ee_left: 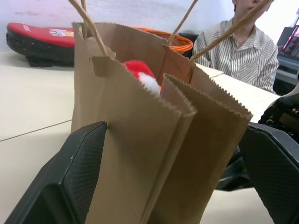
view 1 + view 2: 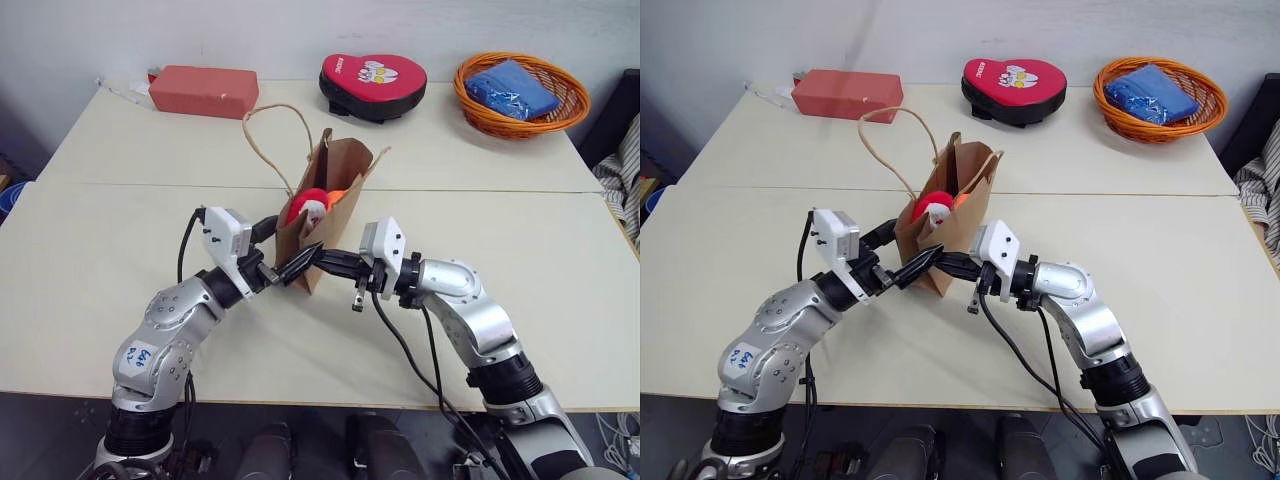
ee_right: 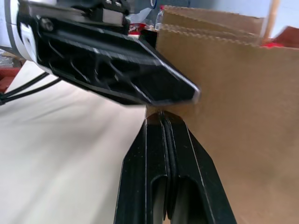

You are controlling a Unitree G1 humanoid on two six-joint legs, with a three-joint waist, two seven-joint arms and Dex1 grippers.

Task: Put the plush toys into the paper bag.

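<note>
A: Two toys in the bag (image 2: 325, 200); red toy (image 2: 305, 205) on top with its white bit showing, orange toy (image 2: 336, 196) just behind it; bag upright mid-table (image 2: 120, 250).

B: Grippers?

A: Left gripper (image 1: 154, 186) spread wide, one finger (image 1: 77, 172) either side of the bag's narrow end, not clamped; right gripper (image 3: 164, 121) clenched flat, nothing between the fingers, tips at the bag's near wall beside the left one.

B: Background?

A: Heart pad (image 2: 372, 84), basket (image 2: 520, 95), red block (image 2: 203, 90) along the far edge.

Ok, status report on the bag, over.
Left gripper open, straddling the paper bag. Right gripper shut against its near edge. Red plush toy and orange plush toy inside. Nothing blocking.
</note>
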